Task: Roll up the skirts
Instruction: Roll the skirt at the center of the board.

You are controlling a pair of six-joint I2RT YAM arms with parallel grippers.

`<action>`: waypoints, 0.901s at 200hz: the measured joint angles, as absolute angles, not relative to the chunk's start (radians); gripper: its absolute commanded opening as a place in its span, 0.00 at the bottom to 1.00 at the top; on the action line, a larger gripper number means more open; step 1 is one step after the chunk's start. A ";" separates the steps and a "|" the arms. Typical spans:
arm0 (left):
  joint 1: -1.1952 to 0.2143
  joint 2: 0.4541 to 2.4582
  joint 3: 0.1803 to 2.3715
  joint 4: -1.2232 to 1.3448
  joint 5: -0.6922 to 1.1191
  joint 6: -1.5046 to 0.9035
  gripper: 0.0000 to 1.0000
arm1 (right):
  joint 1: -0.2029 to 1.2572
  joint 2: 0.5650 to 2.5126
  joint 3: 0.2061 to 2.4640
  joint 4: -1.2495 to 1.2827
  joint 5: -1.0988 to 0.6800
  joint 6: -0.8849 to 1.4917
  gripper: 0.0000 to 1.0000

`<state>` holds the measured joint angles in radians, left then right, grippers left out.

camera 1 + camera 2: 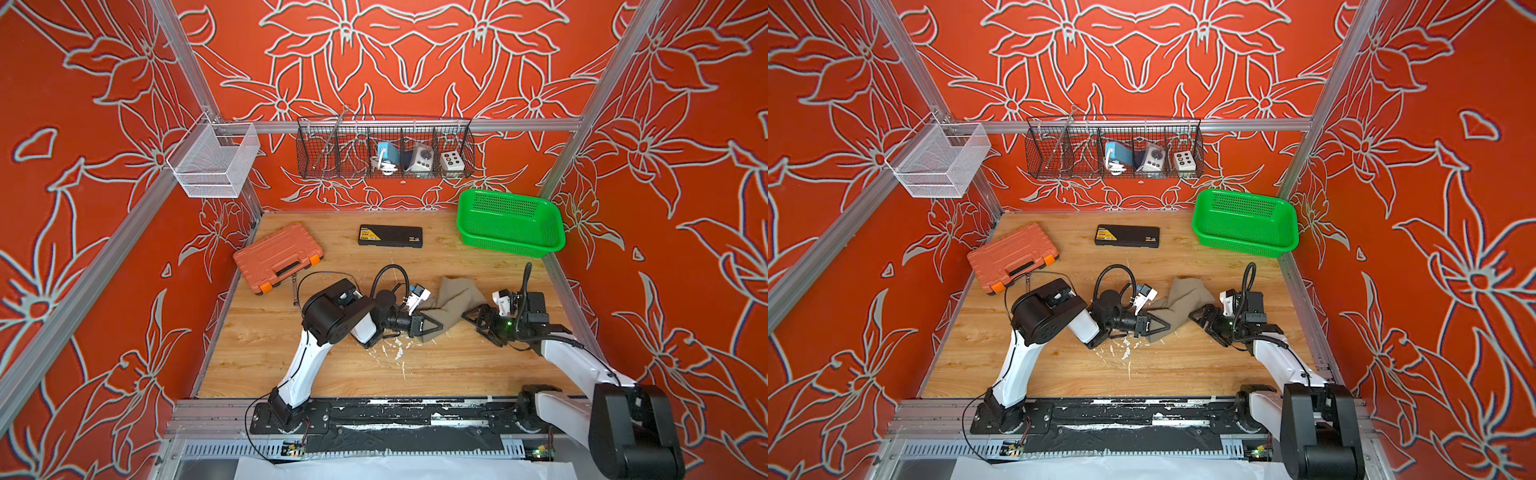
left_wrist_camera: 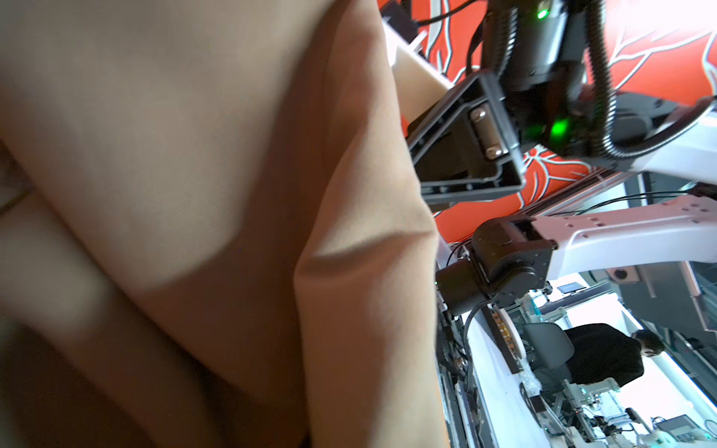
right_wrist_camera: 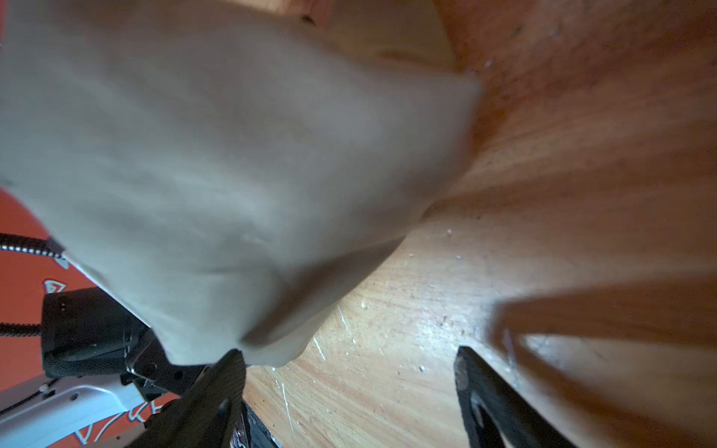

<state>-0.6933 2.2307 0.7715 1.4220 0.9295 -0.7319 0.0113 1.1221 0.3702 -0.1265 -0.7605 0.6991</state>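
Skirt (image 1: 454,297): one. Taupe, plain, bunched and folded over itself. Located on the wooden table (image 1: 332,374), right of centre, between the two grippers.

Orientation of skirt: long axis roughly front to back on the table, leaning a little to the right at the far end. Near end pinched at the left gripper; far end broad, pointing towards the back wall. Near end seemingly raised a little off the wood, with shadow beneath it in the right wrist view.

Grippers: two.
- Left gripper (image 1: 434,327): jaws closed tight on the near edge of the skirt, cloth filling most of the left wrist view.
- Right gripper (image 3: 345,362): jaws spread wide, bare wood between them, gripping nothing. One fingertip (image 3: 231,368) right at the lower edge of the cloth; contact impossible to confirm.

Other items, one of each:
- Green basket (image 1: 509,245), far right corner of the table, well apart from the skirt.
- Orange tool case (image 1: 277,257), far left, lid shut.
- Black flat case (image 1: 390,236), far centre.
- Black wire rack (image 1: 332,166), hung on the back rail, divided into compartments, small devices in the right-hand ones.
- White mesh basket (image 1: 208,174), hung on the left rail.
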 measured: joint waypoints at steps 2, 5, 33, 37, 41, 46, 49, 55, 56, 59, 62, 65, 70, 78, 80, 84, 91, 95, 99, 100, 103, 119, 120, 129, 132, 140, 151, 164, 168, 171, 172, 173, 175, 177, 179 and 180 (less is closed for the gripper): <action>-0.693 2.233 0.772 1.428 0.930 -0.736 0.00 | 0.011 1.126 0.369 -0.120 -0.762 0.701 0.86; -0.693 2.235 0.772 1.434 0.930 -0.742 0.00 | 0.011 1.134 0.366 -0.098 -0.764 0.710 0.86; -0.690 2.254 0.772 1.486 0.937 -0.781 0.00 | 0.012 1.224 0.350 0.091 -0.786 0.794 0.86; -0.689 2.257 0.772 1.493 0.937 -0.785 0.00 | 0.015 1.235 0.350 0.113 -0.788 0.802 0.86; -0.688 2.261 0.772 1.501 0.939 -0.791 0.00 | 0.017 1.251 0.350 0.141 -0.788 0.814 0.86; -0.687 2.264 0.773 1.510 0.940 -0.795 0.00 | 0.020 1.266 0.350 0.171 -0.789 0.826 0.86; -0.687 2.267 0.774 1.515 0.941 -0.800 0.00 | 0.023 1.275 0.350 0.189 -0.789 0.831 0.86; -0.686 2.272 0.777 1.525 0.942 -0.807 0.00 | 0.032 1.292 0.350 0.222 -0.789 0.844 0.86; -0.686 2.273 0.778 1.528 0.944 -0.809 0.00 | 0.033 1.294 0.350 0.224 -0.789 0.845 0.86; -0.685 2.277 0.780 1.533 0.944 -0.810 0.00 | 0.038 1.300 0.350 0.239 -0.789 0.850 0.86; -0.685 2.280 0.781 1.540 0.945 -0.814 0.00 | 0.046 1.310 0.350 0.255 -0.789 0.856 0.86; -0.685 2.283 0.784 1.545 0.946 -0.817 0.00 | 0.052 1.317 0.350 0.268 -0.789 0.860 0.86; -0.684 2.288 0.787 1.554 0.947 -0.823 0.00 | 0.064 1.329 0.352 0.289 -0.789 0.867 0.86; -0.681 2.297 0.791 1.573 0.949 -0.836 0.00 | 0.086 1.351 0.356 0.319 -0.789 0.879 0.86; -0.680 2.300 0.792 1.578 0.949 -0.839 0.00 | 0.093 1.357 0.359 0.327 -0.789 0.882 0.86; -0.678 2.306 0.793 1.592 0.950 -0.850 0.00 | 0.104 1.367 0.362 0.340 -0.789 0.885 0.86; -0.675 2.315 0.794 1.616 0.951 -0.867 0.00 | 0.122 1.385 0.368 0.362 -0.789 0.891 0.87; -0.673 2.321 0.794 1.633 0.952 -0.878 0.00 | 0.132 1.396 0.372 0.375 -0.789 0.896 0.87; -0.672 2.328 0.794 1.648 0.952 -0.890 0.00 | 0.141 1.405 0.376 0.385 -0.789 0.899 0.87; -0.672 2.329 0.794 1.652 0.952 -0.892 0.00 | 0.142 1.407 0.376 0.387 -0.789 0.900 0.88; -0.671 2.334 0.794 1.662 0.952 -0.902 0.00 | 0.148 1.412 0.377 0.395 -0.789 0.901 0.87; -0.664 2.343 0.794 1.681 0.951 -0.943 0.00 | 0.169 1.435 0.381 0.428 -0.787 0.908 0.88; -0.663 2.343 0.794 1.681 0.951 -0.947 0.00 | 0.170 1.436 0.381 0.429 -0.786 0.908 0.88; -0.661 2.344 0.796 1.681 0.950 -0.964 0.00 | 0.178 1.441 0.384 0.432 -0.785 0.909 0.88; -0.661 2.345 0.796 1.681 0.948 -0.968 0.00 | 0.181 1.443 0.386 0.432 -0.784 0.909 0.88; -0.661 2.346 0.796 1.681 0.944 -0.977 0.00 | 0.191 1.445 0.398 0.419 -0.778 0.905 0.88; -0.661 2.346 0.796 1.681 0.938 -0.988 0.00 | 0.212 1.446 0.430 0.379 -0.759 0.892 0.86; -0.660 2.347 0.796 1.681 0.933 -0.999 0.00 | 0.243 1.446 0.483 0.311 -0.729 0.863 0.76; -0.660 2.347 0.796 1.681 0.931 -1.002 0.00 | 0.250 1.446 0.498 0.292 -0.718 0.844 0.70; -0.660 2.347 0.796 1.681 0.929 -1.006 0.00 | 0.256 1.446 0.512 0.274 -0.708 0.845 0.64; -0.660 2.347 0.796 1.681 0.928 -1.007 0.00 | 0.257 1.446 0.515 0.269 -0.706 0.841 0.62; -0.660 2.347 0.796 1.681 0.928 -1.008 0.00 | 0.259 1.446 0.520 0.261 -0.703 0.831 0.59; -0.660 2.347 0.796 1.681 0.926 -1.010 0.00 | 0.261 1.446 0.527 0.253 -0.698 0.828 0.55; -0.660 2.347 0.796 1.681 0.926 -1.012 0.00 | 0.262 1.447 0.531 0.245 -0.694 0.831 0.49; -0.660 2.347 0.796 1.681 0.925 -1.014 0.00 | 0.264 1.448 0.539 0.235 -0.687 0.824 0.42; -0.660 2.347 0.796 1.681 0.924 -1.015 0.00 | 0.265 1.448 0.544 0.229 -0.684 0.814 0.39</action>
